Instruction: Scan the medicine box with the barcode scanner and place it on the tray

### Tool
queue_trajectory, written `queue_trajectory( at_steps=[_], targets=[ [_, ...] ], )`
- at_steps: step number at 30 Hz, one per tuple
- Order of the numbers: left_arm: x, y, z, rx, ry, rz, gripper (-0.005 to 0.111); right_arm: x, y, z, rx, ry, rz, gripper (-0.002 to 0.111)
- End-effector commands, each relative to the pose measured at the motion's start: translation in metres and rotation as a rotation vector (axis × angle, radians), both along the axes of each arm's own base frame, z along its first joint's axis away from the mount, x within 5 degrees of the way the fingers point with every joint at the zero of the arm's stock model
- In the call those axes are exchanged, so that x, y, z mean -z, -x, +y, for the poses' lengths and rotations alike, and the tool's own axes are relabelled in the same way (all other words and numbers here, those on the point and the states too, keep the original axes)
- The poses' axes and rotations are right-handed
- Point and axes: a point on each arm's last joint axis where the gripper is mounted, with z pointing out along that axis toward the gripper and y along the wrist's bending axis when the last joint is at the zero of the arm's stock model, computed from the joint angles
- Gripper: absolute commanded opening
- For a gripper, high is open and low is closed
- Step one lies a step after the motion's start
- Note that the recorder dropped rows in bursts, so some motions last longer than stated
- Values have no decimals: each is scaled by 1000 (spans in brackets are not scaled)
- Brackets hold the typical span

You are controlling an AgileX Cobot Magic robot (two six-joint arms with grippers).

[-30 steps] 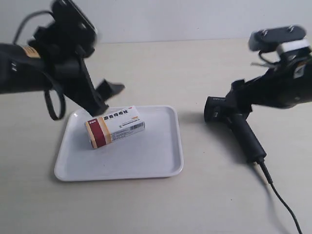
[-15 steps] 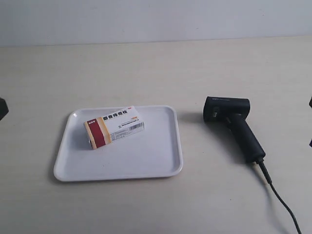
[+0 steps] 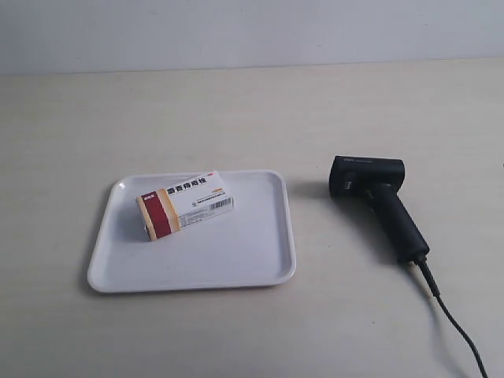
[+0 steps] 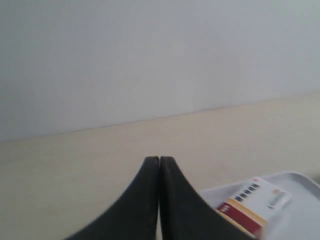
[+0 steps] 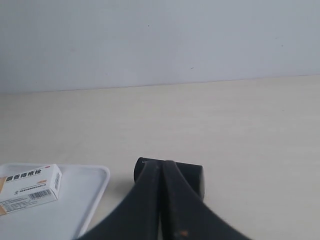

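In the exterior view, the medicine box [image 3: 184,204] was seen lying flat inside the tray [image 3: 252,260], toward its far corner on the view's left side, with the barcode face turned upward. The barcode scanner [image 3: 379,205] was laid on its side on the surface [image 3: 236,110], well apart from the tray, with its cable [image 3: 453,323] trailing off toward the lower edge of the view. Neither arm was visible in this view. The placing was judged to be done; little was left to fail unless the box was disturbed by a returning arm.

In the left wrist view, the left gripper [image 4: 159,161] was shown with its fingertips pressed together and nothing held between them. The medicine box [image 4: 254,204] was seen beyond and below it on the tray [image 4: 300,182]. A descent from this pose could be judged to come down clear of the box and the tray.

In the right wrist view, the right gripper [image 5: 162,165] was likewise seen fully closed and empty, with the barcode scanner [image 5: 192,175] partly hidden behind its fingers. The medicine box [image 5: 31,188] and the tray [image 5: 97,192] were visible to one side. The trailing cable could be judged a snag risk: if caught by a moving arm, the scanner might be dragged toward the tray.
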Motion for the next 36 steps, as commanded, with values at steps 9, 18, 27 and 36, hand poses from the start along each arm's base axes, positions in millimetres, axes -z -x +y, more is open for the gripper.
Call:
queue_trajectory(
  at_steps=[9, 18, 27, 36],
  targets=[
    [7, 18, 19, -267, -23, -8, 3, 1, 0, -1, 3, -1, -7, 0],
    [16, 19, 21, -291, -26, 94, 3, 1, 0, -1, 3, -1, -7, 0],
    [18, 19, 21, -290, -32, 115, 3, 1, 0, -1, 3, -3, -6, 0],
    [18, 19, 21, -291, -34, 117, 3, 1, 0, -1, 3, -3, -6, 0]
  ],
)
